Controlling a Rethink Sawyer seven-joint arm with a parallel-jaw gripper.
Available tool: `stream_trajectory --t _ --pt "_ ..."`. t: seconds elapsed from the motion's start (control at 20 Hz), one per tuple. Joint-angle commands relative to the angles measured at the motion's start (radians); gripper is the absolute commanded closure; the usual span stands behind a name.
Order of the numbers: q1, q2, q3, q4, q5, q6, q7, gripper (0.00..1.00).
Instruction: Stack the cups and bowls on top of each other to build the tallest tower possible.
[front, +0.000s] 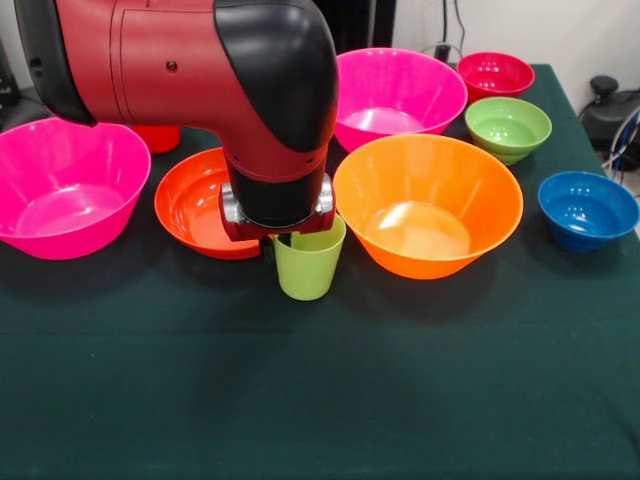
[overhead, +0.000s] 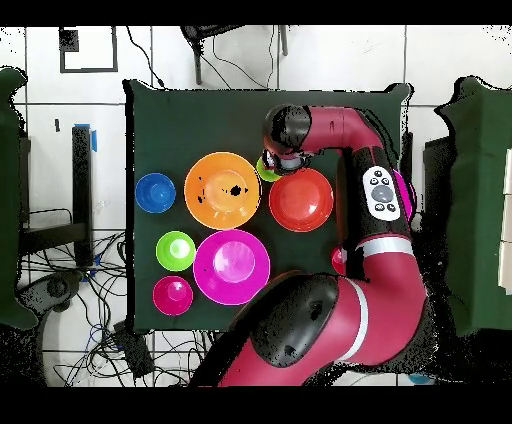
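While the hand (front: 283, 238) looks clamped on the lime green cup (front: 308, 261), which stands between the red-orange bowl (front: 195, 205) and orange bowl (front: 428, 204), stacking appears barely begun; next, carrying it over a bowl.

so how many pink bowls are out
2 big pink bowls: one at the front view's left edge, one behind the orange bowl. The arm may hide others.

No text, label, brand, number or sign can be read on anything in either view.
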Motion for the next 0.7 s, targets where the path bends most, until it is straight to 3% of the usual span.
stream_trajectory --t 0.05,0.15,0.2,0.5,0.55,0.7 --pt "-0.001 0.054 0.008 0.035 -0.066 -0.060 -0.207 1.00" --pt "0.001 0.053 0.008 0.035 -0.066 -0.059 -0.204 1.00" --pt "0.002 0.052 0.008 0.035 -0.066 -0.059 -0.203 0.00" --pt "0.011 0.047 0.010 0.034 -0.062 -0.050 -0.193 0.00" --pt "0.007 0.044 0.014 0.039 -0.057 -0.057 -0.192 1.00" --pt "0.002 0.041 0.014 0.044 -0.056 -0.056 -0.200 1.00"
